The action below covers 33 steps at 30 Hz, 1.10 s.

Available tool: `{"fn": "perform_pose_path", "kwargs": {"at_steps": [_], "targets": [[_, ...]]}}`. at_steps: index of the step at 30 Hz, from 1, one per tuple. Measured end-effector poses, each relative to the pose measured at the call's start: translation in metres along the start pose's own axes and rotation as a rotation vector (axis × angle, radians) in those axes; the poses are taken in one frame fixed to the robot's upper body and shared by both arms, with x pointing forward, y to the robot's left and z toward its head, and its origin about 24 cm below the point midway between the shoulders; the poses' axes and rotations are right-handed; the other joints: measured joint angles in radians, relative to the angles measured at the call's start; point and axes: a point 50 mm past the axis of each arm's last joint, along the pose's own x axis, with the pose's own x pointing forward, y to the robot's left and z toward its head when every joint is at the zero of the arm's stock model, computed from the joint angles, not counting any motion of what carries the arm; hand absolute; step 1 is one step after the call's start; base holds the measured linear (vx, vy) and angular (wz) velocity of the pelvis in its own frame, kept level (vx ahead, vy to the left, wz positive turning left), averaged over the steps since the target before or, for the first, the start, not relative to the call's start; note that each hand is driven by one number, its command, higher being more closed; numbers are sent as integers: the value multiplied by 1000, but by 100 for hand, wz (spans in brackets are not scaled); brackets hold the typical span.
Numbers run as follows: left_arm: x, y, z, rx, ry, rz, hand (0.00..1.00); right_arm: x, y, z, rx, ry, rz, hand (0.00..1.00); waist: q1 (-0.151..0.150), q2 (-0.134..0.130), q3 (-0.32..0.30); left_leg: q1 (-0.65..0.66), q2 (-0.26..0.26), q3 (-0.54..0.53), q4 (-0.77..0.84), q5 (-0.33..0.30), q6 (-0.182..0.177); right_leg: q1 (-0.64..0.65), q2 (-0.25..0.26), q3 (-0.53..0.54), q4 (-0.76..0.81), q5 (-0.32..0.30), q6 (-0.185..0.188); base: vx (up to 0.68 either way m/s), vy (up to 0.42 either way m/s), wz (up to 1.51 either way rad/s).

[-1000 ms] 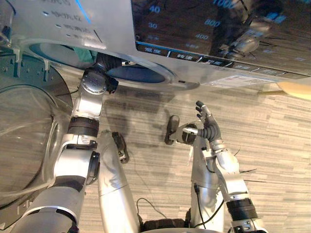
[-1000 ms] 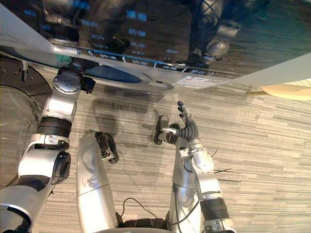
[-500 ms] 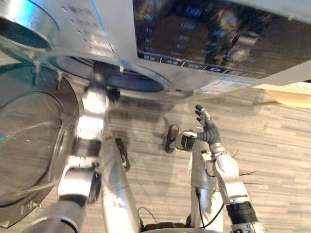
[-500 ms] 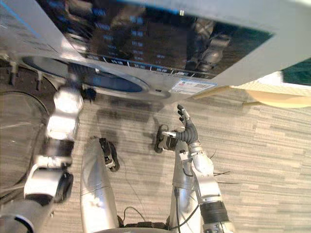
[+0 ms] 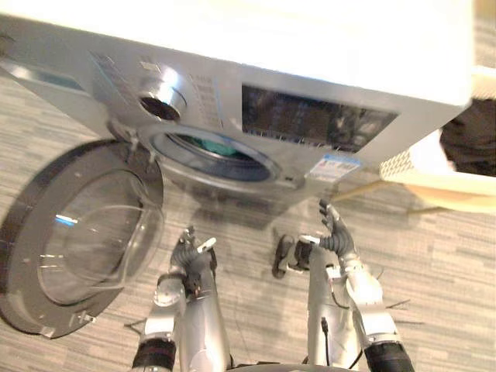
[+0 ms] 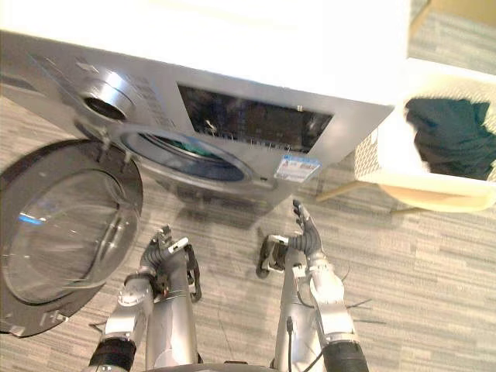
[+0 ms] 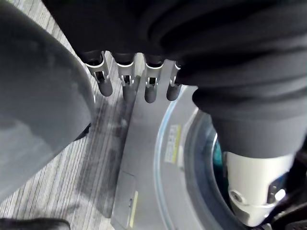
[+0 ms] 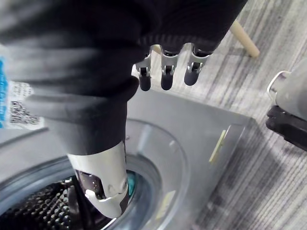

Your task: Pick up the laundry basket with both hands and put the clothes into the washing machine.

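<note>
The cream laundry basket (image 6: 387, 167) stands to the right of the washing machine (image 6: 232, 70), with dark clothes (image 6: 453, 136) in it. The machine's round door (image 6: 62, 225) hangs open at the left. Some teal cloth (image 5: 211, 145) lies inside the drum opening (image 6: 186, 155). My left hand (image 6: 159, 252) is low in front of the drum, open and holding nothing, its fingers (image 7: 125, 81) straight. My right hand (image 6: 306, 232) is raised below the control panel, also open and holding nothing, its fingers (image 8: 165, 72) straight. Both hands are well apart from the basket.
A wooden leg (image 6: 341, 190) slants under the basket beside the machine's right corner. A round control knob (image 6: 105, 105) sits above the door. Grey striped floor (image 6: 434, 271) stretches in front of the machine and under the basket.
The camera has pulled back, bringing the machine's top and the basket into view. My left arm has come out of the drum and risen a little. The right hand has risen a little.
</note>
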Motion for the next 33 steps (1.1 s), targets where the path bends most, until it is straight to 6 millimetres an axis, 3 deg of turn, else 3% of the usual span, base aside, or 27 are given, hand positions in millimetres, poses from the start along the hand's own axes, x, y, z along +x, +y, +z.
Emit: {"fn": "perform_pose_path", "kwargs": {"at_steps": [4,7,9,11,14,17,22,24,25,26,27,28,29,30,31,32,33], "targets": [[-9,-14,-38,-11,144,-25,0,-17,3,-42,51,178,-37,0,-4,2,-56,221,-10,59,-243,93,2,203,24,-15,-207,57,17,157,9,5],[-15,-13,-60,47,245,-28,0,-29,6,-71,81,315,-58,0,-12,5,-105,364,-38,105,-452,173,8,323,46,-8,-391,131,36,163,47,-11],[-21,-11,-77,111,322,-32,0,-42,6,-97,75,443,-56,0,-26,19,-139,483,-64,138,-645,246,21,426,76,6,-577,213,56,157,88,-22],[-27,-9,-87,154,369,-27,0,-50,3,-109,68,510,-62,0,-33,32,-163,566,-83,172,-784,307,27,493,97,22,-718,283,63,193,151,-37],[-30,-6,-92,204,394,-33,0,-59,-7,-121,89,572,-109,0,-36,48,-184,664,-104,218,-907,355,32,587,122,56,-888,378,71,161,142,-39],[-29,-1,-92,237,392,-18,0,-63,-12,-126,103,598,-134,0,-38,41,-197,725,-122,260,-935,355,32,653,138,104,-988,434,87,86,105,-41],[-28,8,-90,261,395,6,0,-51,-22,-118,135,561,-198,0,-53,25,-208,767,-154,410,-929,336,46,605,157,267,-1010,489,101,-8,79,-105],[-26,11,-88,268,387,23,0,-42,-24,-112,147,537,-215,0,-71,31,-204,766,-143,514,-933,307,58,559,158,194,-1009,441,47,-120,10,-154],[-25,10,-87,269,382,22,0,-35,-22,-107,161,518,-225,0,-75,41,-202,768,-114,594,-934,305,55,521,127,12,-953,387,-20,-55,-18,-162],[-26,10,-88,273,388,20,0,-32,-20,-105,166,511,-221,0,-75,44,-200,781,-102,651,-929,302,50,496,95,-125,-888,347,-42,-8,-45,-214],[-28,8,-91,290,397,3,0,-32,-20,-105,166,509,-221,0,-81,30,-204,811,-111,724,-917,285,25,496,55,-295,-827,288,-70,29,-52,-181],[-28,6,-91,294,397,-6,0,-32,-21,-105,162,512,-223,0,-83,31,-204,824,-107,756,-911,277,15,498,35,-359,-806,282,-78,132,-97,-236],[-26,4,-89,303,387,-19,0,-25,-19,-100,158,491,-219,0,-84,34,-205,852,-103,824,-915,277,15,514,1,-511,-753,246,-121,140,-107,-202],[-26,3,-88,308,384,-22,0,-25,-18,-100,158,490,-221,0,-83,32,-206,863,-103,847,-915,277,14,514,-13,-564,-728,240,-127,213,-182,-233],[-24,3,-86,312,376,-25,0,-24,-18,-99,158,488,-225,0,-86,28,-208,877,-105,877,-908,267,-1,514,-33,-619,-692,226,-106,165,-150,-221],[-23,3,-86,313,376,-26,0,-23,-18,-99,157,487,-224,0,-84,30,-206,900,-92,915,-871,245,-35,495,-27,-601,-639,212,-89,245,-203,-260],[-23,4,-87,313,383,-25,0,-27,-17,-104,157,510,-221,0,-91,29,-204,926,-57,929,-778,231,-57,474,16,-520,-598,185,-86,302,-209,-229]]}}
